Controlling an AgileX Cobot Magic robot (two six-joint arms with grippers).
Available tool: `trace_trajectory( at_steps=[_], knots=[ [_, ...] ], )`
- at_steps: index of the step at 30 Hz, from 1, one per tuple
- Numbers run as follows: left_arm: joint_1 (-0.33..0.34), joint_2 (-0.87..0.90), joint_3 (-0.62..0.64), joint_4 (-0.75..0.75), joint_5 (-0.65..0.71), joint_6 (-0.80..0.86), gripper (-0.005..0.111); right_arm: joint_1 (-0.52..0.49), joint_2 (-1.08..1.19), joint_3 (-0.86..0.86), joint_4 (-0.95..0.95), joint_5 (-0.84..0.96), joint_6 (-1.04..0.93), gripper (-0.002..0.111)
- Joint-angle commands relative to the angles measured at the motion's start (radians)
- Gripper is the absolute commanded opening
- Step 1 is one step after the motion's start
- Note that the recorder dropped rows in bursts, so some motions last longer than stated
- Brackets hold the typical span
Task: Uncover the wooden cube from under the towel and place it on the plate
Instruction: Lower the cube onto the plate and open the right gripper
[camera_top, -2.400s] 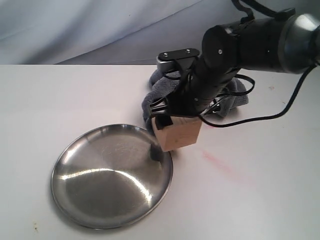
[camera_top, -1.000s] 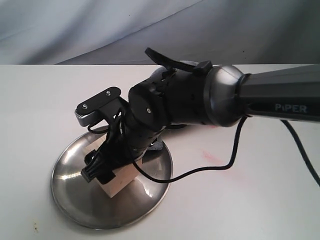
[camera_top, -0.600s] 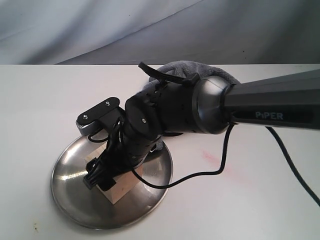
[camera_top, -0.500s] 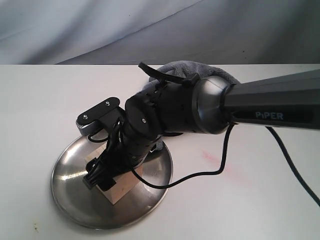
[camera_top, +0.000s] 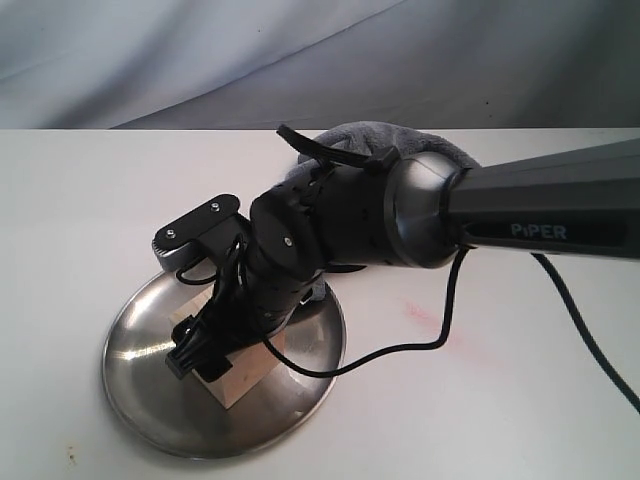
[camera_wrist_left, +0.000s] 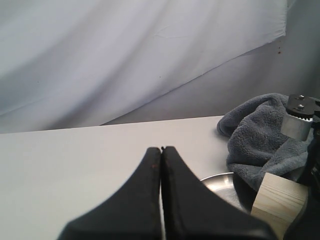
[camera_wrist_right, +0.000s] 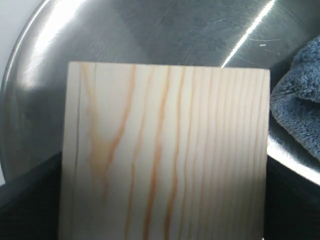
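Observation:
The wooden cube (camera_top: 246, 371), pale with brown grain lines, sits low over the middle of the steel plate (camera_top: 140, 352) and seems to touch it. My right gripper (camera_top: 213, 345) is shut on the cube, one black finger on each side. In the right wrist view the cube (camera_wrist_right: 165, 150) fills the frame, with the plate (camera_wrist_right: 150, 30) behind it and a fold of towel (camera_wrist_right: 300, 105) at the edge. The grey-blue towel (camera_top: 400, 136) lies bunched behind the arm. My left gripper (camera_wrist_left: 161, 149) is shut and empty, well away from the cube (camera_wrist_left: 277, 202).
The white tabletop (camera_top: 520, 400) extends around the plate, with a faint pink smear (camera_top: 430, 318) right of it. A black cable (camera_top: 400, 350) hangs from the right arm to the table. A grey cloth backdrop (camera_top: 200, 50) rises behind the table.
The right gripper carried the cube from beside the towel onto the plate and lowered it. Over the last half second nothing has moved.

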Motion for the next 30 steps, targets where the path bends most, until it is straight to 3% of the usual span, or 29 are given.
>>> trace_trajectory(
  at_steps=[1, 7, 10, 14, 17, 27, 30],
  knots=[
    [-0.007, -0.004, 0.004, -0.002, 0.001, -0.003, 0.000, 0.001, -0.019, -0.005, -0.005, -0.030, -0.003, 0.051],
    [-0.007, -0.004, 0.004, -0.002, 0.001, -0.003, 0.000, 0.001, -0.066, -0.005, -0.033, -0.037, -0.003, 0.051],
    [-0.007, -0.004, 0.004, -0.002, 0.001, -0.003, 0.000, 0.001, -0.066, -0.005, -0.042, -0.031, 0.025, 0.061],
    [-0.007, -0.004, 0.004, -0.002, 0.001, -0.003, 0.000, 0.001, -0.066, -0.005, -0.075, -0.028, 0.046, 0.063],
    [-0.007, -0.004, 0.004, -0.002, 0.001, -0.003, 0.000, 0.001, -0.066, -0.005, -0.084, -0.033, 0.056, 0.076],
    [-0.007, -0.004, 0.004, -0.002, 0.001, -0.003, 0.000, 0.005, -0.020, -0.003, -0.075, -0.023, 0.074, 0.076],
    [-0.007, -0.004, 0.004, -0.002, 0.001, -0.003, 0.000, 0.005, -0.016, -0.005, -0.096, -0.025, 0.087, 0.088]
  ],
)
